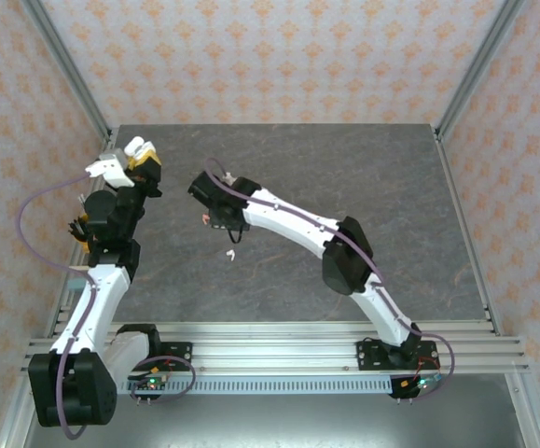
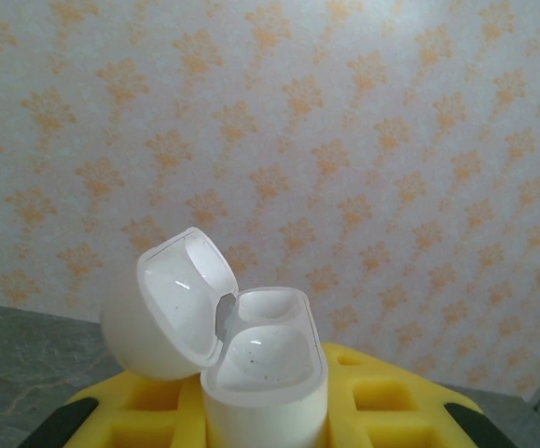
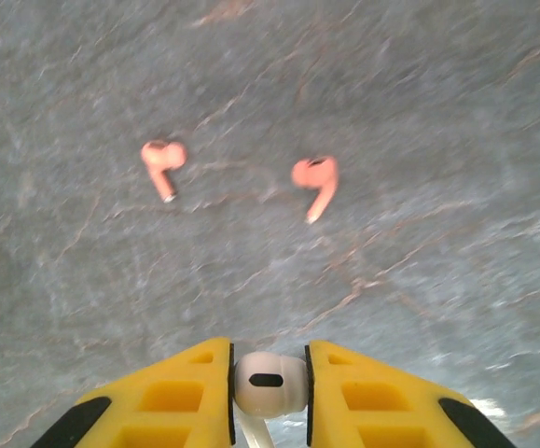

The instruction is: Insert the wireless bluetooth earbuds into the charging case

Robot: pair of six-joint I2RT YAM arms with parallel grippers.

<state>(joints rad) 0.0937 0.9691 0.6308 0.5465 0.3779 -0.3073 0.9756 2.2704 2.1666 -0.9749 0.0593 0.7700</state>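
So the left gripper (image 2: 265, 420) has its yellow fingers (image 2: 381, 401) clamped tight on the white charging case (image 2: 265, 373). It holds the case upright in the air over by the table's left edge, with the patterned wall (image 2: 391, 140) behind it. The lid (image 2: 172, 308) is flipped open to the left, and both wells look empty from the left wrist view. On the other side, the right gripper (image 3: 270, 369) is pinching a white earbud (image 3: 270, 383) between its pads, rounded head toward the camera and stem running down between the fingers. It hangs above the grey stone-look table (image 3: 437, 140). Lying on the table ahead of it are a pink earbud (image 3: 162, 161) on the left and a second pink earbud (image 3: 316, 179) on the right, apart and not touching. From the top view there's also a loose white earbud (image 1: 231, 254) on the table just to the near side of the right gripper. The two grippers are well apart.
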